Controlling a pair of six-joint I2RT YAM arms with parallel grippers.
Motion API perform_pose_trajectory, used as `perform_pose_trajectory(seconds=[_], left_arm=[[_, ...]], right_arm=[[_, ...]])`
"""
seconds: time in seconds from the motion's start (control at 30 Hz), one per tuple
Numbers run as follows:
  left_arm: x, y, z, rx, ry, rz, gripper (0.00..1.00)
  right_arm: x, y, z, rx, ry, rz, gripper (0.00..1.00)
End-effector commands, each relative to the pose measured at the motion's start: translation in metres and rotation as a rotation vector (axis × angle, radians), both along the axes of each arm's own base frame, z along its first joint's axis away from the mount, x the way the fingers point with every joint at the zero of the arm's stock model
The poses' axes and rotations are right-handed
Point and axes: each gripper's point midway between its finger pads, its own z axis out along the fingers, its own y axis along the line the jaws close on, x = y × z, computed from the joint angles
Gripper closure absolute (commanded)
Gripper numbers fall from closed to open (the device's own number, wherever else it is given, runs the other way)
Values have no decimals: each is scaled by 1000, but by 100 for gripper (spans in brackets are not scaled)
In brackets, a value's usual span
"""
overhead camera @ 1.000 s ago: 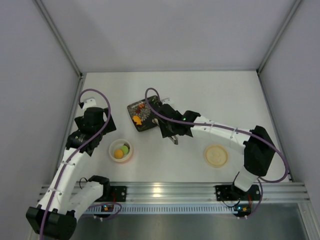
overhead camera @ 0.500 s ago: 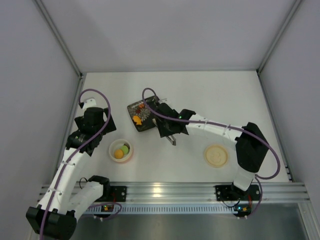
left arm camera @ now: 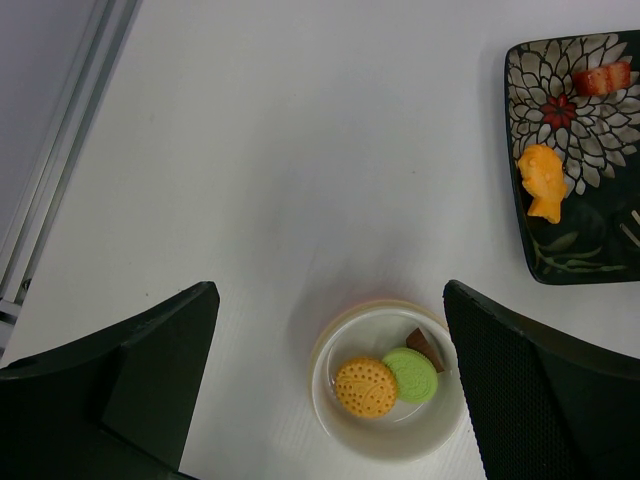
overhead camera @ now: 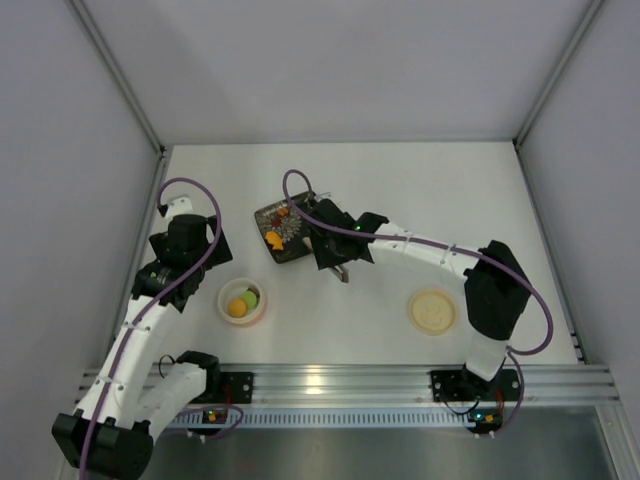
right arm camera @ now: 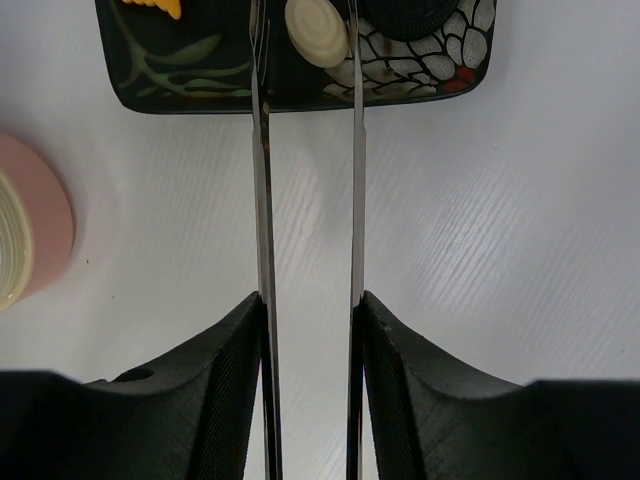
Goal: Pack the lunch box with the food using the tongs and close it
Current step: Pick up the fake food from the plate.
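My right gripper (right arm camera: 308,300) (overhead camera: 335,250) is shut on the tongs (right arm camera: 260,200), whose two slim arms reach over the near edge of the dark floral plate (right arm camera: 200,60) (overhead camera: 283,232). A whitish round piece of food (right arm camera: 316,30) lies between the tong tips, next to a dark round piece (right arm camera: 400,15). An orange fish-shaped piece (left arm camera: 541,180) and a red piece (left arm camera: 602,78) also sit on the plate. The lunch box (overhead camera: 243,300) (left arm camera: 390,440) holds an orange cookie (left arm camera: 365,387), a green one (left arm camera: 411,375) and a brown bit (left arm camera: 424,347). My left gripper (left arm camera: 328,300) hovers open behind and to the left of it.
The flat round cream lid (overhead camera: 432,311) lies on the white table to the right, near the right arm's base. The lunch box's pink side (right arm camera: 35,230) shows at the left edge of the right wrist view. An aluminium rail (overhead camera: 330,382) runs along the near table edge.
My right arm has shifted a little left and toward the plate, carrying the tongs with it. The left arm has not moved.
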Motion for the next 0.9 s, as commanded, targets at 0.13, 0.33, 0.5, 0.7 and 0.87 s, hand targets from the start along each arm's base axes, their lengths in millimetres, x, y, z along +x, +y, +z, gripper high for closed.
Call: perform_pose_trajectory(seconds=[0.13, 0.33, 0.5, 0.7, 0.87], left_arm=[[2, 2, 9, 1, -38, 4, 1], [2, 2, 9, 3, -37, 5, 1], [2, 2, 9, 2, -38, 5, 1], [2, 2, 9, 3, -37, 5, 1], [2, 2, 9, 1, -38, 6, 1]], right_arm=[[15, 9, 22, 56, -51, -1, 59], [19, 15, 21, 44, -47, 9, 60], [22, 16, 26, 43, -51, 11, 65], [24, 14, 37, 56, -70, 6, 69], [26, 11, 46, 60, -84, 1, 70]])
